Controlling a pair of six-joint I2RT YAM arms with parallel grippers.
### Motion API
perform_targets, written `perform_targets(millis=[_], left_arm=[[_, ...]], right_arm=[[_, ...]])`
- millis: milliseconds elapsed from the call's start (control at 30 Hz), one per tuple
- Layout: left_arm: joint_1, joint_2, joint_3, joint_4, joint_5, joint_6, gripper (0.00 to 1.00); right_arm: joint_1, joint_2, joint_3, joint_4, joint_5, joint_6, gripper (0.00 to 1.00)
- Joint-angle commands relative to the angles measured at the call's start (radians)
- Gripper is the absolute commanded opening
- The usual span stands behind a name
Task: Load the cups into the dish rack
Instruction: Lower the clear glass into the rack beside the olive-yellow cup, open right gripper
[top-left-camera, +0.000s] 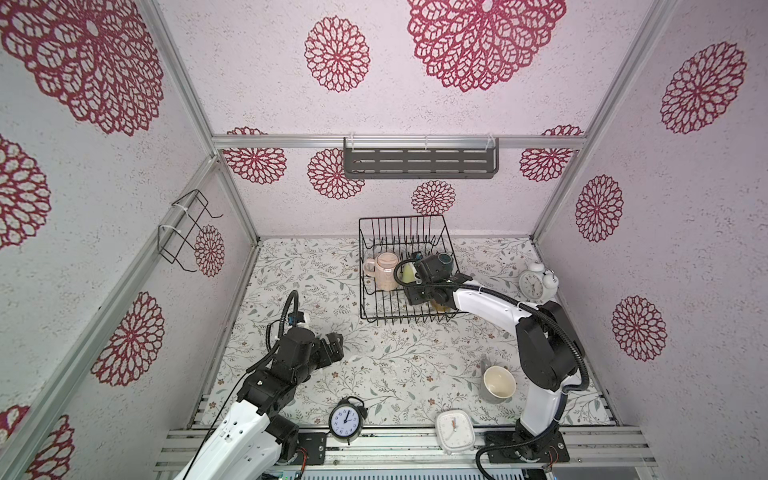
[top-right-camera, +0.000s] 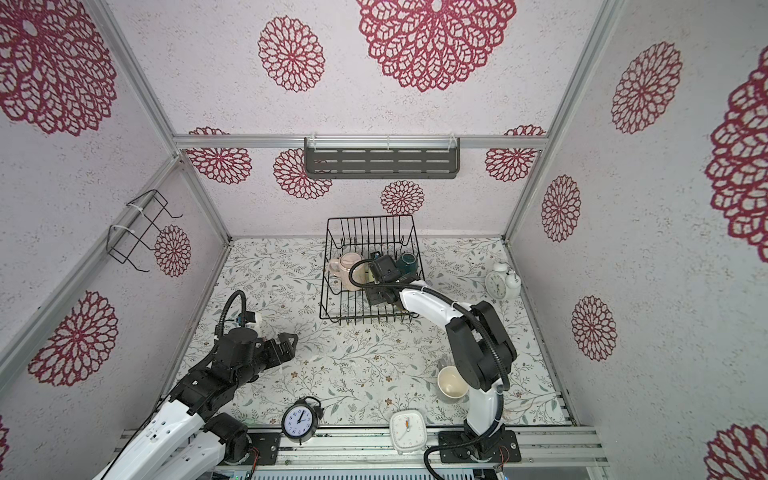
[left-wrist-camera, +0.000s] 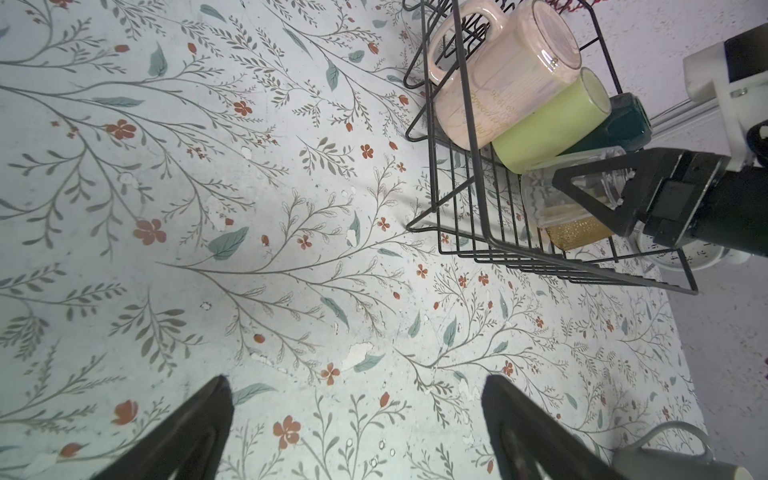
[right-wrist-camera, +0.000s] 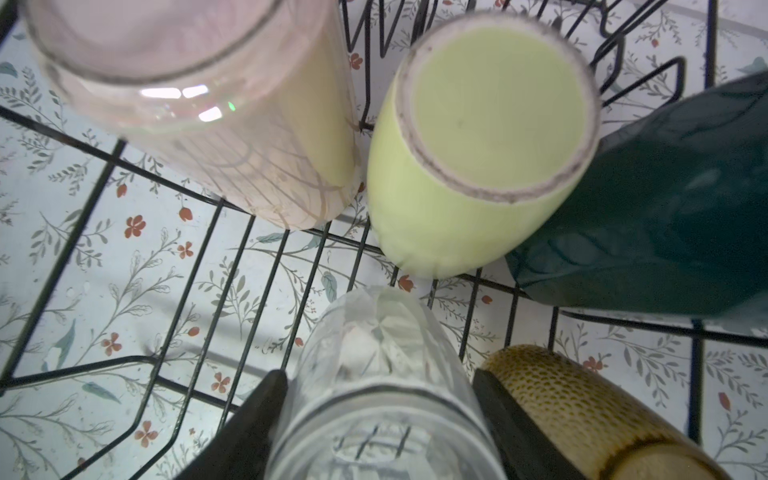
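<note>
Reaching into the large black wire dish rack (top-left-camera: 362, 291), the right gripper (top-left-camera: 432, 300) is hidden under its own wrist in both top views, so its grip cannot be read there. Those views do show the tall pale pink mug (top-left-camera: 384, 270), the yellow-green mug (top-left-camera: 409, 272) and the dark teal mug (top-left-camera: 446, 259) side by side in the rack, bottoms up, probably to drain. The grey mug (top-left-camera: 496, 382) sits on the floral table (top-left-camera: 395, 365), well apart from the rack and not yet loaded.

The left wrist view shows the left gripper (left-wrist-camera: 357, 432) wide open and empty over bare table, likely waiting clear of its partner. It also catches, side-on, the small clear glass (left-wrist-camera: 548, 187) just beside the amber translucent tumbler (left-wrist-camera: 577, 235).

The right wrist view settles the grip. The right gripper (right-wrist-camera: 380, 386) is closed on the small clear glass (right-wrist-camera: 374, 324), with a finger against each side. It is low over the rack's floor wires, apparently to set the glass beside the amber translucent tumbler (right-wrist-camera: 582, 411).
</note>
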Motion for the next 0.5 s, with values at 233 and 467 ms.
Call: perform_targets(millis=[233, 467], left_arm=[[0.007, -0.006, 0.032, 0.002, -0.024, -0.011, 0.97], [0.008, -0.016, 0.031, 0.000, -0.022, -0.017, 0.97]], right_arm=[[0.017, 0.026, -0.001, -0.018, 0.056, -0.003, 0.65], [0.017, 0.041, 0.023, -0.031, 0.051, 0.012, 0.79]])
